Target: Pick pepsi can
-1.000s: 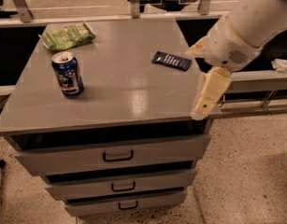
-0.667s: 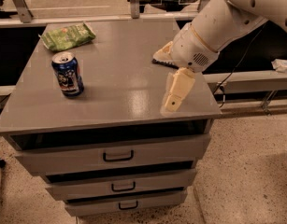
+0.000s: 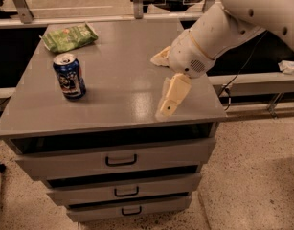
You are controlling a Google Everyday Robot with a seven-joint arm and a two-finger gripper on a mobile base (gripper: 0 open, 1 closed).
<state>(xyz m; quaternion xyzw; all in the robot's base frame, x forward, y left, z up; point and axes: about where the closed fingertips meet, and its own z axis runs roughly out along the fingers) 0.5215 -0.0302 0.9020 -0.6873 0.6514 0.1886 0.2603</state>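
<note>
The pepsi can stands upright on the left part of the grey cabinet top. It is blue with a silver top and white and red markings. My gripper hangs over the right part of the top, well to the right of the can and not touching it. It is open and empty: one cream finger points down toward the front edge, and the other sticks out to the left further back.
A green crinkled snack bag lies at the back left corner. The cabinet has three drawers with dark handles below. My white arm reaches in from the upper right. A rail and cables run along the right side.
My arm and gripper have moved left over the cabinet top, closer to the can. The flat dark packet seen earlier is now hidden behind the arm. The can has not moved.
</note>
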